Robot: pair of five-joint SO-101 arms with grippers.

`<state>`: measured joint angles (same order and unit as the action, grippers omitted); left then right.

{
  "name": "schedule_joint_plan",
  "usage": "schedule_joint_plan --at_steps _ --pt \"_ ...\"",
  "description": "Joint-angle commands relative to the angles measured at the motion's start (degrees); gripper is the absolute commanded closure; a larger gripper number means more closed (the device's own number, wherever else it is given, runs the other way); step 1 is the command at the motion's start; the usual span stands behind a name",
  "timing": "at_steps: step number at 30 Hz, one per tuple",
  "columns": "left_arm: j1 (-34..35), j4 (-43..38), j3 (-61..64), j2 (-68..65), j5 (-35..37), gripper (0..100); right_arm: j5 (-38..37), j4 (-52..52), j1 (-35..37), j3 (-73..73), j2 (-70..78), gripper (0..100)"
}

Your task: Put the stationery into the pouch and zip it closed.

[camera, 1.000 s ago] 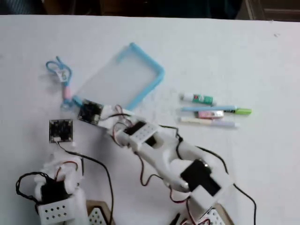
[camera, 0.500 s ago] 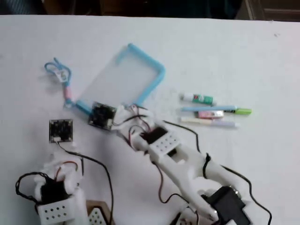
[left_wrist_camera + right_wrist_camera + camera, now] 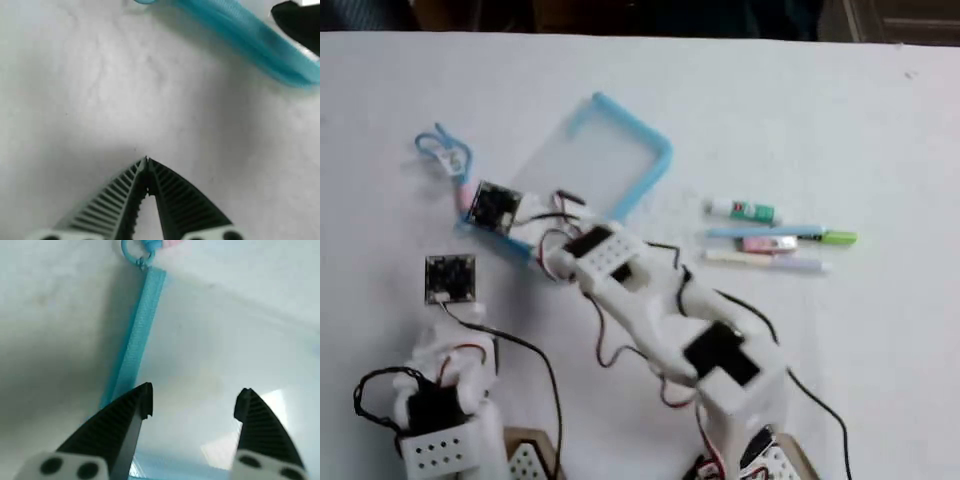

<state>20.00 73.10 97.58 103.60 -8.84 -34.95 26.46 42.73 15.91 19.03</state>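
Pouch (image 3: pixel 575 165) first, from the high view: it lies flat on the table (image 3: pixel 840 110). Our right arm (image 3: pixel 650 310), drawn back off the near edge half a second ago, has swung its wrist forward over the corner by the strap (image 3: pixel 445 150). The stationery (image 3: pixel 775 237) lies well apart from that wrist and has not moved, and our left arm (image 3: pixel 445 400) has stayed where it was. In the left wrist view, our left gripper (image 3: pixel 147 162) has its fingers pressed together with nothing between them, over bare table, and the pouch's blue edge (image 3: pixel 250 37) is well ahead of the tips. In the right wrist view, our right gripper (image 3: pixel 195 395) is spread wide and empty. The pouch's clear face (image 3: pixel 210 355) sits between and beneath the fingers, the zip (image 3: pixel 137 330) runs just beside one finger, and the ring (image 3: pixel 132 247) lies beyond the tips. We judge this as lining up on the zip end. Nothing is packed yet, and we cannot tell whether the zip is open.
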Motion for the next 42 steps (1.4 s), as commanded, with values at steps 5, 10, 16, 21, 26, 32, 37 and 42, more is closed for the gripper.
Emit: schedule_joint_plan --at_steps 5,10,16,21,26,32,37,42 --pt "0.5 0.4 -0.5 0.4 0.1 97 0.6 6.2 3.2 -5.2 2.9 99.4" --pt "0.5 0.4 -0.5 0.4 0.1 97 0.4 14.7 1.1 -6.1 2.9 98.8" --pt "0.5 0.4 -0.5 0.4 0.1 97 0.1 28.4 -3.3 -11.1 3.5 98.1" --pt "0.5 0.4 -0.5 0.4 0.1 97 -5.6 38.1 -8.1 -13.5 3.5 98.1" --pt "0.5 0.4 -0.5 0.4 0.1 97 -9.4 46.0 -10.3 -16.0 1.3 98.1" --pt "0.5 0.4 -0.5 0.4 0.1 97 -6.2 49.3 -9.3 -22.8 -1.3 98.1" --pt "0.5 0.4 -0.5 0.4 0.1 97 -1.8 49.4 -9.1 -25.5 -0.6 98.1" --pt "0.5 0.4 -0.5 0.4 0.1 97 -1.8 49.2 -8.9 -25.5 -0.4 98.0"
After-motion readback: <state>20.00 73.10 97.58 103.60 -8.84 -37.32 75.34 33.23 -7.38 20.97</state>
